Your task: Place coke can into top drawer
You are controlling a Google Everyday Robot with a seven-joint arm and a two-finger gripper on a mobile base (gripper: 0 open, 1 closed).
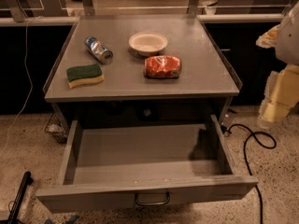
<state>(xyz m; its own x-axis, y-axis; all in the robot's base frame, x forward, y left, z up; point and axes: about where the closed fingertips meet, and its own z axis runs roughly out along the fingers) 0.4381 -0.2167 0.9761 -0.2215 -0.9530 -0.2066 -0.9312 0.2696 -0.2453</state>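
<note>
- Closest to the camera, at the bottom of the frame, is the top drawer (pixel 140 154), pulled wide open. Its grey inside holds nothing that can be made out.
- A curved metal handle (pixel 152 200) sits at the centre of the drawer's front panel, near the bottom edge of the frame.
- Above the drawer, the grey tabletop (pixel 210 73) fills the middle and upper part of the frame.
- The coke can (pixel 162 66) lies on the tabletop a little right of centre. It is red-orange, shiny and crumpled-looking, lies on its side and touches nothing else. It is not in the drawer.
- A white bowl (pixel 148 43) stands just behind the coke can, towards the top of the frame, and is apart from it.
- A blue-and-silver can (pixel 98 49) lies on its side to the left of the bowl.
- A sponge (pixel 84 75), green on top and yellow beneath, rests near the left edge of the tabletop, just in front of the blue-and-silver can.
- The pincer (pixel 279 99) shows as a pale yellowish shape at the right edge of the frame. It is off to the side of the tabletop and well apart from the coke can. It has hold of nothing that shows, and it is open.
- A black cable (pixel 256 133) loops over the speckled floor (pixel 280 185) at lower right, beside the drawer.
</note>
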